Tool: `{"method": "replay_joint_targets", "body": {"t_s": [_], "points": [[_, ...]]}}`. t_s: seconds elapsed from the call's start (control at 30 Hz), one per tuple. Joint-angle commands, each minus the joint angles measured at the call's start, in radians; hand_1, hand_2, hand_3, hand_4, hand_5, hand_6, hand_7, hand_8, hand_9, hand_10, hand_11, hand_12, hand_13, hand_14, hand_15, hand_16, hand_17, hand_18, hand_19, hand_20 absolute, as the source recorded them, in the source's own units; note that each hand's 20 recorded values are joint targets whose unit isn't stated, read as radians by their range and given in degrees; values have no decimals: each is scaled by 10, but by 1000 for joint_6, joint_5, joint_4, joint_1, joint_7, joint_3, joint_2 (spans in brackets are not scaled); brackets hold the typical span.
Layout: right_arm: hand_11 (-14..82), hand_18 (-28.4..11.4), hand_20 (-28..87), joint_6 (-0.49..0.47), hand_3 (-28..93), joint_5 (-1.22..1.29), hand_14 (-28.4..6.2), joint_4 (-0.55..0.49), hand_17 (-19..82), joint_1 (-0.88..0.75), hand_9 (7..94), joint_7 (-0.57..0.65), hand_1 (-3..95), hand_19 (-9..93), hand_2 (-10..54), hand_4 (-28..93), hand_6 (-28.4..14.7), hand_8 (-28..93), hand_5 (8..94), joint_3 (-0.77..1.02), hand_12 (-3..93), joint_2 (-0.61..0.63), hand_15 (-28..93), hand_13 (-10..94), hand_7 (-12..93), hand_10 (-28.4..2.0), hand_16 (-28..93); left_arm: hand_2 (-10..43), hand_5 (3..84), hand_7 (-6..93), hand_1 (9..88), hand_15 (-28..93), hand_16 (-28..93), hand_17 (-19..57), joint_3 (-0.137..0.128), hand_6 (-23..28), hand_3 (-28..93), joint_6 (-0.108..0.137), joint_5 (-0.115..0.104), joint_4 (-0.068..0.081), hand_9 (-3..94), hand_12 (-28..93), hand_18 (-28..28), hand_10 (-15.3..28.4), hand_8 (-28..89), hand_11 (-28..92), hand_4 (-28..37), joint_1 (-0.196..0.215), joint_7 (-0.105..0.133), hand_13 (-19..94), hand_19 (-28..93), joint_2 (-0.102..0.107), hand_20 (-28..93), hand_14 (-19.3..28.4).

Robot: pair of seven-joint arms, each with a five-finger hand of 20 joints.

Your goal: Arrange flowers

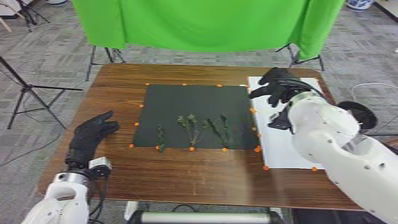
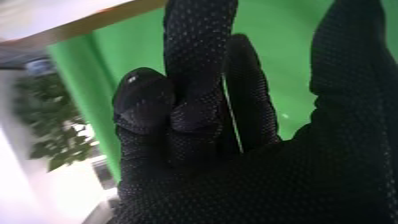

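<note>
Stems [image 1: 193, 131] of greenery lie side by side on a black sheet [image 1: 169, 102], towards its near edge, on the brown worktop [image 1: 178, 175]. Orange dots [image 1: 266, 168] mark the edges of that sheet and of a white sheet [image 1: 284, 155] on its right. Above the white sheet's far part is the right hand [image 1: 282, 86], loosely open, some fingers bent, thumb apart; it has hold of nothing. Left of the black sheet, the left hand [image 1: 86, 137] is open and empty.
</note>
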Motion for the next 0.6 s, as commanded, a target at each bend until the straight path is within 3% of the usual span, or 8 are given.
{"method": "replay_joint_targets", "body": {"t_s": [0.03, 0.1, 0.17, 0.23, 0.33, 0.43, 0.6], "points": [[70, -105, 310, -58, 637, 7, -63, 19, 607, -155, 549, 54, 330, 861, -95, -151, -29, -61, 513, 107, 154, 123, 414, 857, 83, -174, 282, -47, 488, 135, 263, 236, -24, 103, 4, 19, 735, -6, 1, 0, 514, 122, 116, 137, -76, 204, -226, 15, 4, 424, 50, -17, 182, 165], [70, -104, 307, -62, 637, 16, -63, 14, 606, -200, 548, 60, 329, 862, -95, -151, -30, -60, 510, 137, 153, 133, 416, 855, 82, -175, 280, -52, 487, 135, 264, 236, -23, 103, -2, 19, 736, 12, 5, -7, 514, 122, 116, 137, -76, 204, -224, 22, 26, 424, 50, -23, 181, 165], [71, -105, 304, -57, 638, 18, -64, 13, 604, -236, 547, 61, 328, 863, -95, -151, -30, -60, 509, 157, 153, 134, 417, 855, 82, -175, 277, -55, 488, 136, 267, 236, -23, 104, -2, 19, 736, 70, 2, -19, 514, 123, 116, 137, -76, 204, -224, 30, 72, 425, 50, -33, 181, 165], [71, -106, 303, -50, 642, 21, -64, 14, 601, -257, 548, 62, 328, 865, -95, -151, -29, -60, 510, 165, 153, 133, 419, 854, 83, -175, 276, -58, 490, 141, 272, 234, -24, 109, -6, 18, 736, 125, -17, -31, 514, 123, 114, 136, -75, 205, -223, 34, 119, 425, 51, -42, 182, 163], [72, -107, 302, -39, 643, 21, -64, 21, 600, -271, 552, 63, 330, 867, -95, -152, -28, -60, 510, 163, 153, 127, 422, 854, 84, -175, 274, -64, 491, 151, 281, 229, -26, 129, -21, 16, 741, 172, -41, -45, 507, 123, 111, 133, -76, 207, -218, 39, 162, 422, 59, -49, 191, 157], [74, -107, 300, -27, 646, 15, -64, 26, 601, -270, 559, 60, 331, 869, -95, -151, -26, -61, 512, 155, 154, 125, 429, 855, 88, -174, 274, -63, 491, 162, 290, 225, -29, 143, -38, 15, 749, 186, -52, -55, 495, 123, 107, 129, -78, 211, -213, 45, 180, 417, 60, -52, 200, 151], [75, -107, 299, -10, 654, 12, -62, 24, 601, -278, 567, 56, 332, 875, -95, -152, -25, -62, 513, 156, 154, 122, 437, 857, 92, -173, 273, -66, 493, 174, 293, 229, -27, 148, -48, 14, 755, 179, -51, -61, 492, 123, 104, 128, -82, 217, -211, 49, 172, 416, 53, -52, 212, 151]]}}
